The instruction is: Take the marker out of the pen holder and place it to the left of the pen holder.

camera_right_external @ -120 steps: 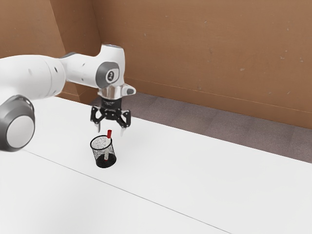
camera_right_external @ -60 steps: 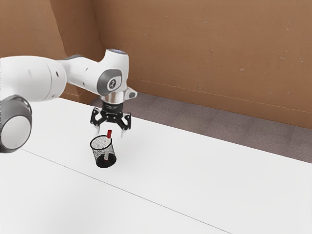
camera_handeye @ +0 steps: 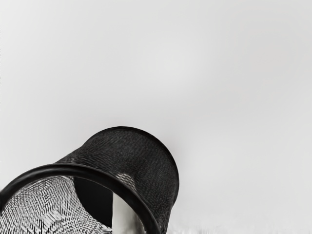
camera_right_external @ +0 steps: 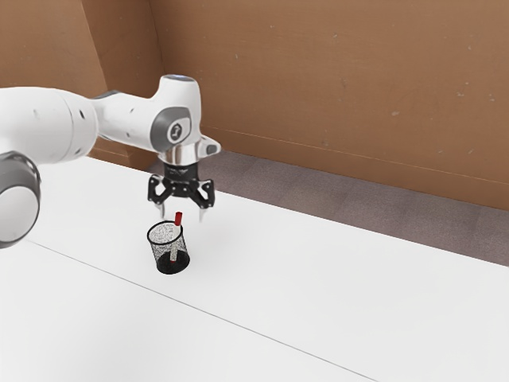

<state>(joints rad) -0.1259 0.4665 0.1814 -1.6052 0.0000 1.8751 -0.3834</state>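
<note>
Gripper (camera_right_external: 182, 216) released: fingers spread apart, nothing grasped, raised near the pen holder (camera_handeye: 146, 158). Holder is black mesh, upright on its base. Marker (camera_right_external: 179, 219) stands inside it, slightly tilted, red end projecting above the rim.

Pen holder (camera_handeye: 148, 158): black wire mesh, metal-looking | holder rim (camera_handeye: 73, 169): smooth, slightly glossy | tabletop (camera_right_external: 334, 278): smooth, matt white

pen holder (camera_handeye: 141, 158) cut off by wrist view's lower edge, lower part of marker (camera_right_external: 178, 219) blurred behind mesh (camera_right_external: 160, 251), arm (camera_right_external: 48, 127) cropped at exterior view's left, joint marking (camera_right_external: 176, 132) too small to read
</note>
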